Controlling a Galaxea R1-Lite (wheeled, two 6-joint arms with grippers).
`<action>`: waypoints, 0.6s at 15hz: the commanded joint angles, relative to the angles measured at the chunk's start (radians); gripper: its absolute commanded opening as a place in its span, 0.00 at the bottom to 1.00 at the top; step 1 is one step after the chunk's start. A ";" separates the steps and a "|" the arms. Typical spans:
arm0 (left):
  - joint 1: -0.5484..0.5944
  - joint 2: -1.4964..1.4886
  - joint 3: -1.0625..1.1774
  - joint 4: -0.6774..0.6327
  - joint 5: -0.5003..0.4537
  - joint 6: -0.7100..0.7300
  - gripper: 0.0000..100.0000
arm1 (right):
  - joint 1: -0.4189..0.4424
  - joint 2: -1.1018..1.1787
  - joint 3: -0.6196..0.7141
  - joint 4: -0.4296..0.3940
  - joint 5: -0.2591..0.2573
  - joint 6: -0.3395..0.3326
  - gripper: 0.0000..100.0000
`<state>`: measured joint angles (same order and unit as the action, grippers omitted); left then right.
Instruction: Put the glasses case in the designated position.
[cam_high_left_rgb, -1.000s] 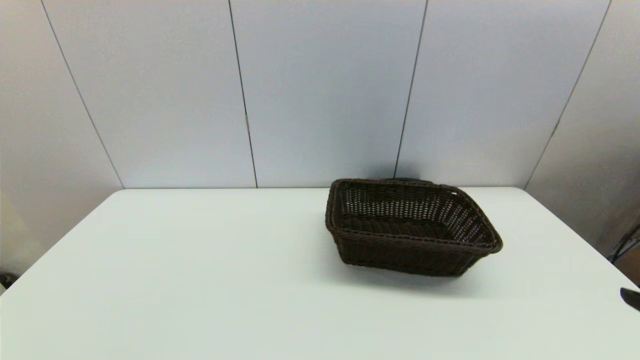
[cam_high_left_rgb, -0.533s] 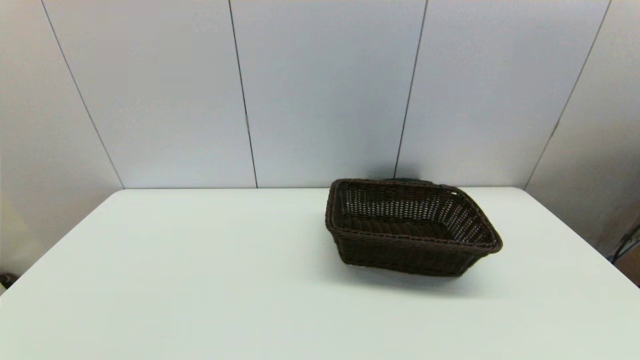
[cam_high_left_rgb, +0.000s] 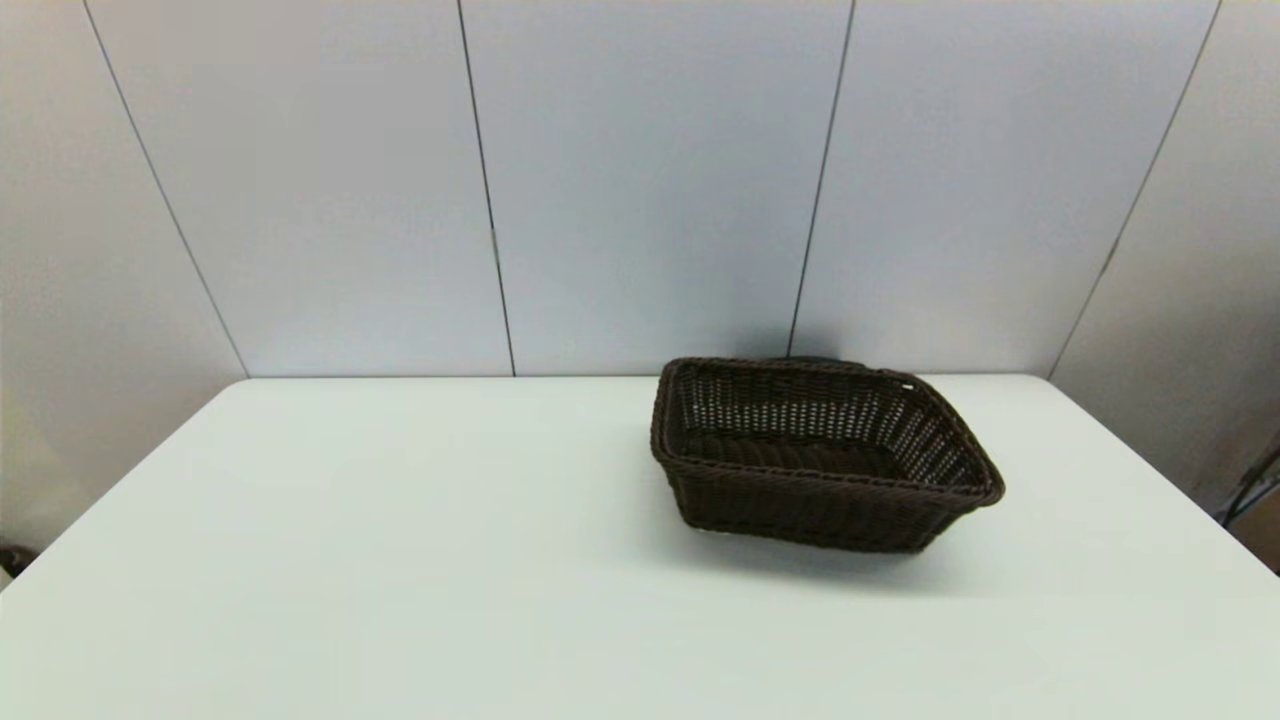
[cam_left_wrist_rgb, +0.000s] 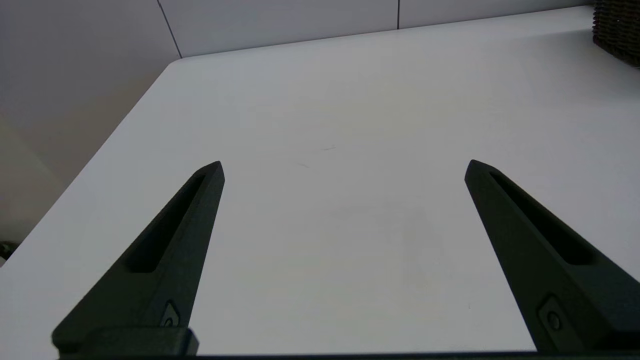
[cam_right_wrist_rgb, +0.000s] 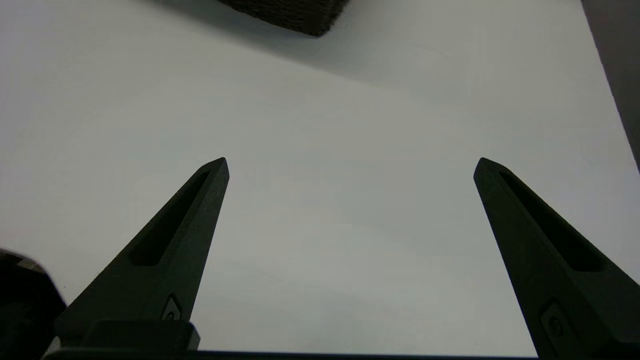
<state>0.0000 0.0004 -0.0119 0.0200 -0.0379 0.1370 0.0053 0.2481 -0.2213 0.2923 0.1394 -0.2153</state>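
Grippers left and right gape wide, holding nothing.

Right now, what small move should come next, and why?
Probably a look down into the basket before any reach. No glasses case shows clearly in any view; the basket's dark floor could hide it. The left claw and right claw hang open and empty over the table, outside the head view, so nothing is ready to grasp.

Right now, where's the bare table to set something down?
Bare table runs from the left edge to the woven basket, plus the whole near strip. A narrower strip lies right of the basket. Only the right-rear is taken. Left gripper and right gripper hang open over bare surface.
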 joint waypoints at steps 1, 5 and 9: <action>0.000 0.001 0.001 0.000 0.001 0.001 1.00 | -0.001 -0.119 0.065 -0.053 -0.055 0.036 1.00; 0.000 0.001 0.001 0.000 0.001 0.001 1.00 | -0.004 -0.185 0.189 -0.292 -0.072 0.036 1.00; 0.000 0.001 0.001 0.000 0.001 0.001 1.00 | -0.005 -0.230 0.220 -0.285 -0.087 0.086 1.00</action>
<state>0.0000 0.0004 -0.0115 0.0196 -0.0383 0.1379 0.0009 0.0538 -0.0109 0.0089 0.0515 -0.1504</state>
